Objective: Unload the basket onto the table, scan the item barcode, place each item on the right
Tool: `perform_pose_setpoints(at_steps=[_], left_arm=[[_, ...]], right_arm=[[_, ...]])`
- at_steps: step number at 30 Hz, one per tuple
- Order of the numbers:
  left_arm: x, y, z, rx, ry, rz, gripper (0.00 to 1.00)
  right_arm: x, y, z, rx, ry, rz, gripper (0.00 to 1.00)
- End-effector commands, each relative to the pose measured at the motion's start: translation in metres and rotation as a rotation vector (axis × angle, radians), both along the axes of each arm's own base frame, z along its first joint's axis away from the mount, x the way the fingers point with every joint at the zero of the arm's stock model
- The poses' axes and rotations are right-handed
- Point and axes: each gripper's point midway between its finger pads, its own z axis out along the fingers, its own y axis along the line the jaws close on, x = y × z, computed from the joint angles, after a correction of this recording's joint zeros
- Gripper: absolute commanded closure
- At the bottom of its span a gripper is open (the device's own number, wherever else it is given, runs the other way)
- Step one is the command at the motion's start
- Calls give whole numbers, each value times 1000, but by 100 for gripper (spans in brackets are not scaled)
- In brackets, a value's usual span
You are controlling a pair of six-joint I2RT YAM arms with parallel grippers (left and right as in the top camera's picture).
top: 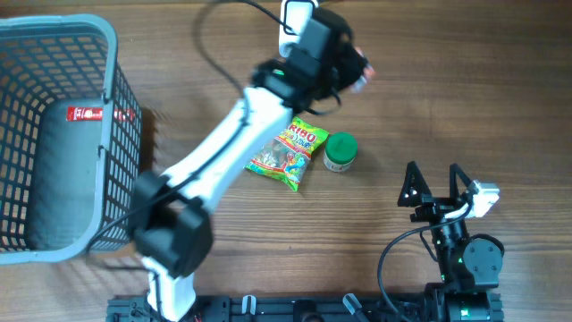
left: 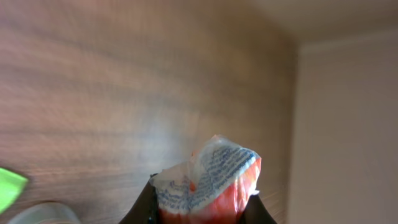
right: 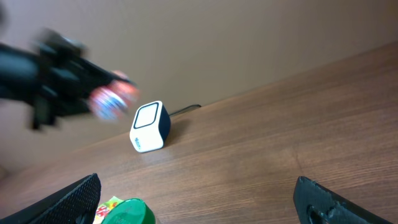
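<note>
My left gripper (top: 356,68) is shut on the item (top: 365,73), a small red and white packet, and holds it above the table's far side, just right of the white barcode scanner (top: 291,20). In the left wrist view the packet (left: 211,177) fills the gap between the jaws of the left gripper (left: 202,214), its white end with blue print towards the camera. The right wrist view shows the scanner (right: 149,127) standing on the table, dark-framed pale window facing front-left, with the blurred packet (right: 111,99) to its left. My right gripper (top: 435,183) is open and holds nothing near the front right.
A Haribo sweets bag (top: 288,154) and a green-lidded jar (top: 340,150) lie mid-table. A grey wire basket (top: 112,63) at the left holds a small red packet (top: 89,114). A black cable (top: 214,40) runs by the scanner.
</note>
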Motion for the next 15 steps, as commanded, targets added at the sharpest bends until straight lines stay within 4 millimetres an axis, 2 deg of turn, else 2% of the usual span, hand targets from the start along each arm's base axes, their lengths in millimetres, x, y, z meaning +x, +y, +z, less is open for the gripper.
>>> perform_pose_setpoints(at_steps=[1, 3, 4, 6, 7, 10, 12, 14, 15], left_arm=[[-20, -35, -61, 59, 66, -94, 90], [-21, -40, -87, 102, 82, -88, 83], [-16, -33, -98, 147, 77, -53, 81], [-5, -14, -112, 244, 55, 31, 79], [6, 13, -117, 351, 24, 127, 78], [16, 48, -122, 481, 0, 227, 77], [18, 57, -124, 499, 8, 242, 73], [22, 63, -124, 497, 10, 255, 55], [23, 64, -124, 497, 12, 258, 51]], right_arm=[[0, -1, 1, 6, -3, -7, 0], [0, -1, 1, 6, -3, -7, 0], [0, -1, 1, 6, -3, -7, 0], [0, -1, 1, 6, -3, -7, 0], [0, -1, 1, 6, -3, -7, 0], [0, -1, 1, 6, -3, -7, 0], [0, -1, 1, 6, -3, -7, 0], [0, -1, 1, 6, -3, -7, 0], [0, -1, 1, 6, -3, -7, 0]])
